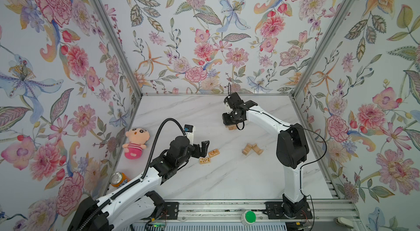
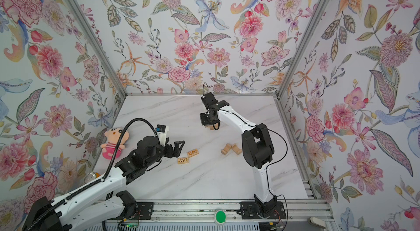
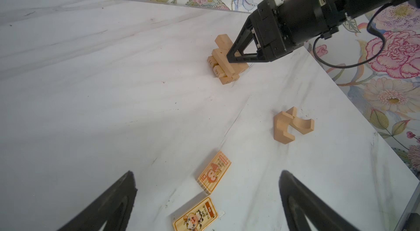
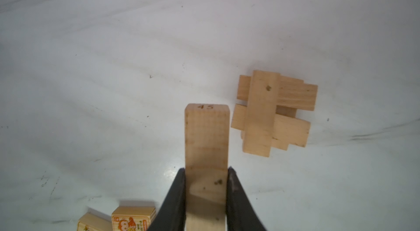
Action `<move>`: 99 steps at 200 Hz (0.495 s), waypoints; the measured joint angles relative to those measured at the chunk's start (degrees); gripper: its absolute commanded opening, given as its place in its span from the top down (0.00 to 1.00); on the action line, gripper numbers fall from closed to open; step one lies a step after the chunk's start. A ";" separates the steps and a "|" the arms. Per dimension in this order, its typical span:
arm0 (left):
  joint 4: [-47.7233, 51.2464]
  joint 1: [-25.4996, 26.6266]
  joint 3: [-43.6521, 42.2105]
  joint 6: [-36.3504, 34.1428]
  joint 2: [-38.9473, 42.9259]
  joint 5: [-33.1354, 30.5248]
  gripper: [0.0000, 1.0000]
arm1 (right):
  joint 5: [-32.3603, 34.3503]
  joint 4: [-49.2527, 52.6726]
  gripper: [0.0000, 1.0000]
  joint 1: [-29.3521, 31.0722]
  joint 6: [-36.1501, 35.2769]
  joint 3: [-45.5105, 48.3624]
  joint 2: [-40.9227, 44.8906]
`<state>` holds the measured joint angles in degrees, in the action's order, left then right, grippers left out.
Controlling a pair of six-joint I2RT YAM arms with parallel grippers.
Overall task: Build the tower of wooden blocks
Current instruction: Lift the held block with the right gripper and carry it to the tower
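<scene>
The right gripper has its fingers closed on the sides of one plain wood block. They grip it at the near end, so its long axis runs straight out ahead of the fingertips, and the end that carries the number 45 points away from them.

The tower stands on the marble table, ahead of the fingertips and off to one side of the held block; a strip of bare table shows between the two. The tower's top bar lies almost parallel to the held block. The cross bars under it reach out mostly on its far side, away from the held block.

So I judge that the coming move is a sideways shift over the top bar, with hardly any turning, to lay the block beside it.

The left gripper is spread wide and holds nothing. Two printed blocks lie just below its fingertips, well apart from the tower. The right arm is clearly the nearer one.
</scene>
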<state>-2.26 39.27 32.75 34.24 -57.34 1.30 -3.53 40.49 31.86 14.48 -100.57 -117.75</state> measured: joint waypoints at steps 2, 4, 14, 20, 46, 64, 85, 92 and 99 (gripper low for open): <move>-0.20 0.00 0.26 -0.04 -0.46 0.09 0.01 | 0.07 -0.02 0.75 -0.24 -0.07 0.17 0.02; -0.35 0.00 0.57 -0.09 -0.85 0.11 0.01 | 0.09 -0.02 0.75 -0.55 -0.20 0.33 0.04; -1.11 0.00 1.86 -0.44 -2.54 0.63 0.01 | 0.13 0.00 0.75 -1.81 -0.59 1.11 0.22; -1.79 -0.02 2.56 -0.50 -3.58 1.14 0.01 | 0.15 -0.02 0.75 -2.54 -0.81 1.62 0.26; -3.52 0.00 5.20 -1.07 -7.65 2.60 0.01 | 0.04 -0.28 0.75 -5.16 -1.33 3.30 0.35; -4.42 0.00 6.91 -1.51 -10.29 3.28 0.01 | -0.20 -0.70 0.75 -6.58 -1.70 4.31 0.35; -5.35 0.00 8.74 -1.92 -13.18 4.35 0.01 | -0.44 -0.96 0.75 -7.61 -2.01 4.59 0.35; -5.55 0.02 9.38 -1.97 -14.08 4.59 0.01 | -0.52 -1.11 0.74 -7.82 -2.16 4.59 0.35; -5.84 0.02 9.94 -2.03 -14.93 4.79 0.01 | -0.52 -1.27 0.74 -7.96 -2.32 4.59 0.35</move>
<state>-8.10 39.29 42.70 32.21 -72.27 6.09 -4.05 39.22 23.90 12.16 -95.98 -117.40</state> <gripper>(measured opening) 0.991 0.262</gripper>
